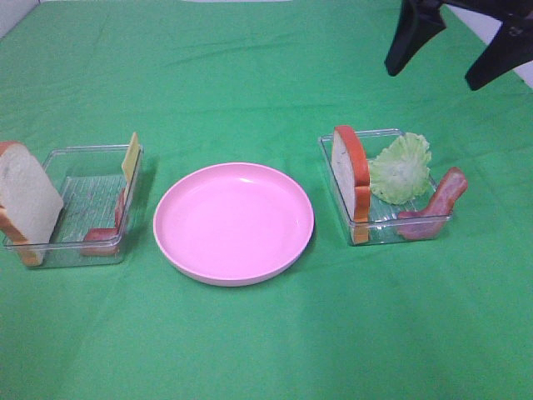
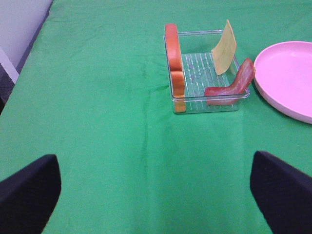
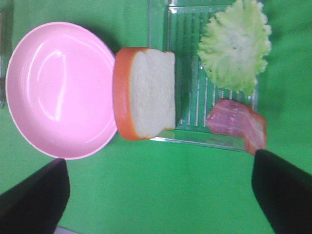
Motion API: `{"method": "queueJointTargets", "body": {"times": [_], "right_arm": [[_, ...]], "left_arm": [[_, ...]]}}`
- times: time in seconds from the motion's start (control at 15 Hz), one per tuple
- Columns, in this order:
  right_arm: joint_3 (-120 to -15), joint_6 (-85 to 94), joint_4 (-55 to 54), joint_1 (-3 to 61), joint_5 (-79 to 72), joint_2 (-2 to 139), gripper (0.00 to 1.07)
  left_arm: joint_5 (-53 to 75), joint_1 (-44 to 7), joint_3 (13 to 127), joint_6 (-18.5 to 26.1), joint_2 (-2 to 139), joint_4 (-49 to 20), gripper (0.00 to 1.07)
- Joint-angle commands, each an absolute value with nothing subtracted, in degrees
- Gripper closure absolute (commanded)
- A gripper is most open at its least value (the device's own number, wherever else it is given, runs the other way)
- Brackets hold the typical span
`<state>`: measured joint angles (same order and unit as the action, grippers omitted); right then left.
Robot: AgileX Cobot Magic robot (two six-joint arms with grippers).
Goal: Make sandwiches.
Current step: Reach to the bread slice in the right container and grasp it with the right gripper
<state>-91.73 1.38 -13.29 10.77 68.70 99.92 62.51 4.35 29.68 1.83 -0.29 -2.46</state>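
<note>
I see both arms with their jaws spread wide and holding nothing. The left gripper (image 2: 153, 161) hangs over bare cloth (image 2: 112, 97), well apart from the left tray (image 2: 200, 32), and only its own wrist camera shows it. The right gripper (image 1: 433, 75) hangs toward the far right of the overhead view, beyond the right tray (image 1: 379, 132). The sandwich parts are not stacked yet; they sit in the two trays, one on each side of the plate (image 1: 233, 223). In the left tray, the left bread (image 1: 25, 200) stands on edge at the outer wall. The cheese (image 1: 131, 154) leans upright at the far corner on the plate side, and the left bacon (image 1: 104, 237) lies bent near the front corner; whether it touches the cheese I cannot tell. In the right tray, the right bread (image 1: 350, 175) stands on edge at the wall next to the plate. The lettuce (image 1: 401, 168) leans at the far side, and the right bacon (image 1: 437, 204) rests bent at the outer front corner.
</note>
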Motion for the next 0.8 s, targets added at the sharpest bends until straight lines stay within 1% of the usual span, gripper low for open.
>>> {"method": "queueJointTargets", "body": {"times": [0.07, 0.33, 0.8], "right_arm": [[-94.65, -0.34, -12.95, 13.87, 68.87, 104.22, 0.11], [-95.74, -1.32, -13.06, 17.53, 67.38, 107.83, 0.11], [-95.74, -1.09, -14.09, 18.85, 61.71, 115.91, 0.11]], "left_arm": [[61.71, 4.53, 29.56, 1.95, -1.03, -3.04, 0.07], [61.71, 4.53, 29.56, 1.95, -1.03, -3.04, 0.07], [61.71, 4.53, 29.56, 1.95, -1.03, -3.04, 0.07]]}}
